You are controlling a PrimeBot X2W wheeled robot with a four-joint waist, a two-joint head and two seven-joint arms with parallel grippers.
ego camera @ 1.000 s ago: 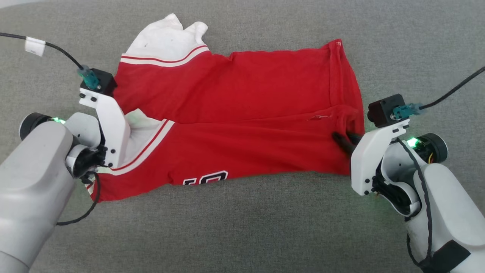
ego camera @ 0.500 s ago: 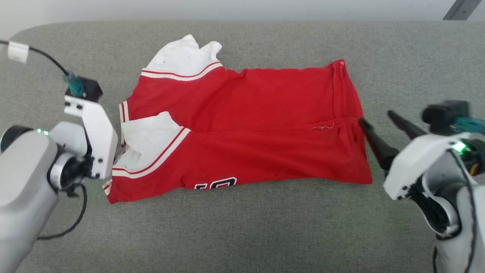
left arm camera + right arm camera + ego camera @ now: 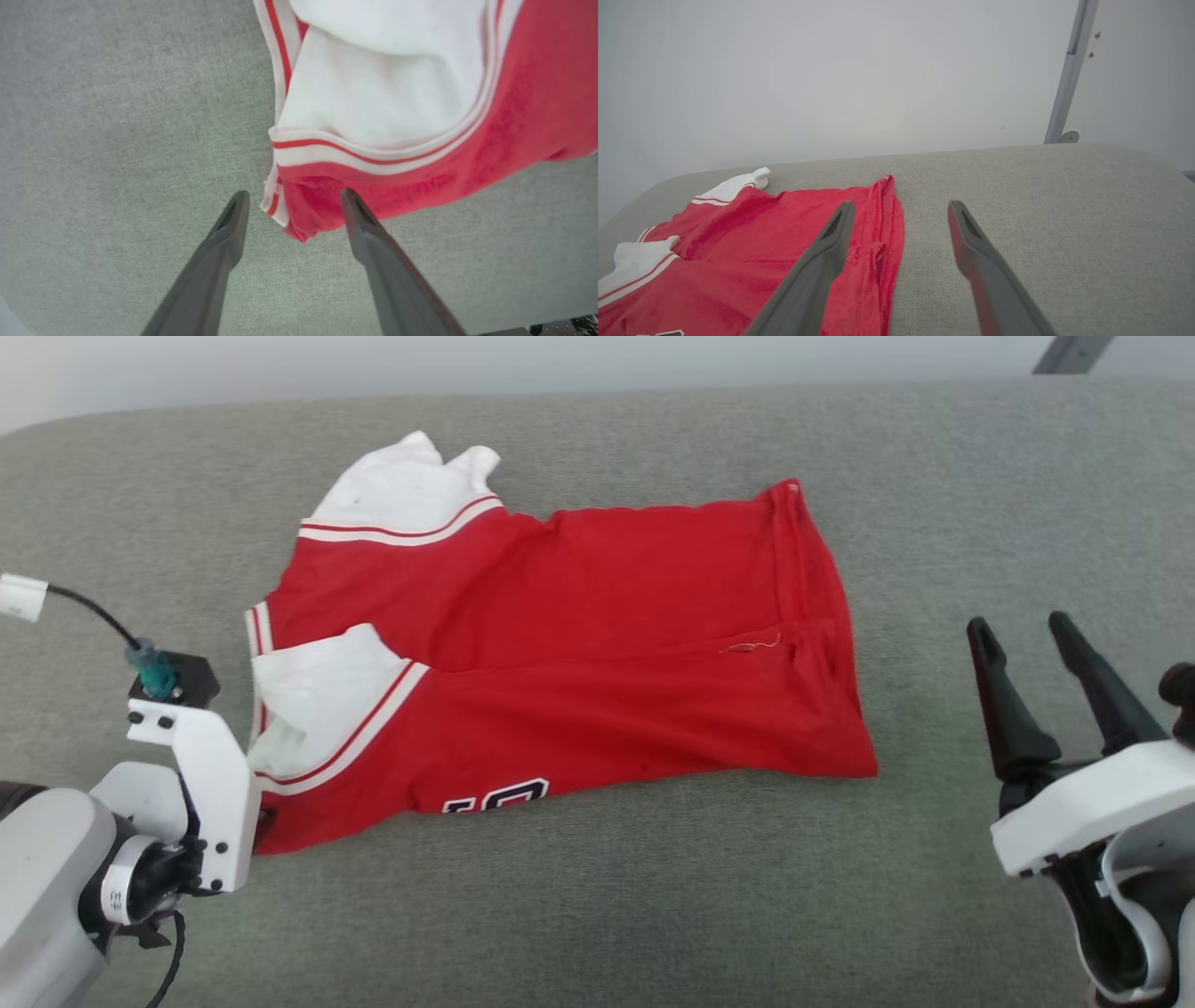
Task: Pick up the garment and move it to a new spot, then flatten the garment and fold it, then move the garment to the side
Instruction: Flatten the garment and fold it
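You seem to be in the flattening step: the garment [image 3: 560, 644] lies spread across the middle of the grey cloth-covered desk [image 3: 653, 896], waistband to the right and hems to the left, and neither arm grips it. The left gripper [image 3: 294, 198] has its fingers [image 3: 233, 219] apart, straddling the near-left corner of the cloth; you cannot tell whether they touch it. The right gripper [image 3: 1018, 627] stands just off the right edge, fingers spread and empty. The cloth isn't flat yet. Two flaps of white lining [image 3: 317, 695] are turned out at the left hems, and the black lettering [image 3: 495, 795] curls under the near edge. The next move likely calls for closing on those left corners and drawing them out smooth before any fold. Little else is around: a cable [image 3: 84, 607] on the left wrist, a pale wall behind, and a grey post [image 3: 1069, 70] at the far right. None of it blocks your reach.
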